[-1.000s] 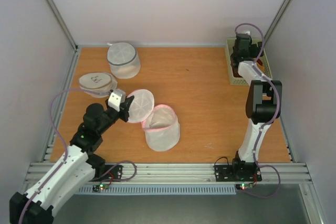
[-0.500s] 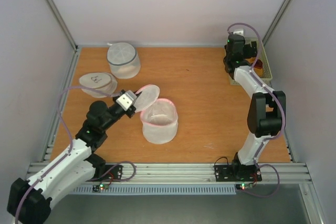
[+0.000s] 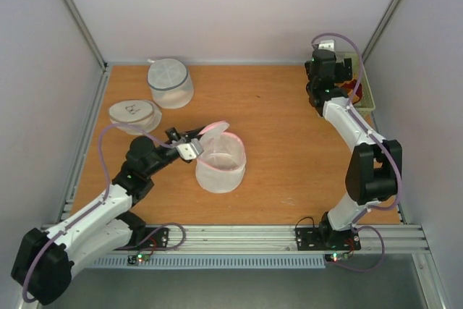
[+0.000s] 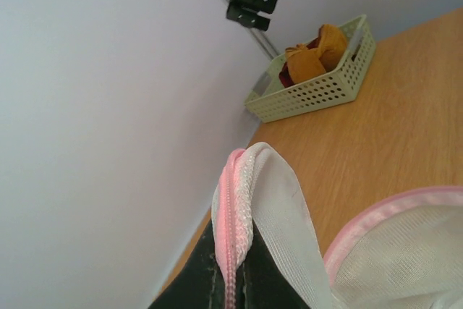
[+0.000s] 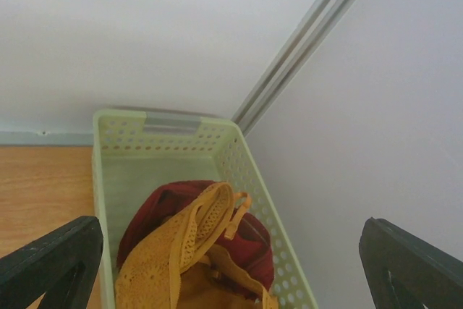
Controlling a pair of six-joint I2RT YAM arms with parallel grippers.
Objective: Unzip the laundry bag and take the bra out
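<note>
Pink zipper band [image 4: 230, 251] of the bag [image 3: 219, 168] is pinched in the closed left hand [image 3: 189, 148], which holds the lid flap [image 3: 214, 129] raised over the open drum, left of centre on the worktop [image 3: 282, 135]. Bra [image 5: 195, 244], orange-yellow over dark red, lies in the pale green basket [image 5: 173, 122] at the far right corner, well apart from the bag. Right hand [image 3: 325, 66] hovers above the basket, its fingers [image 5: 51, 258] spread wide and gripping nothing.
</note>
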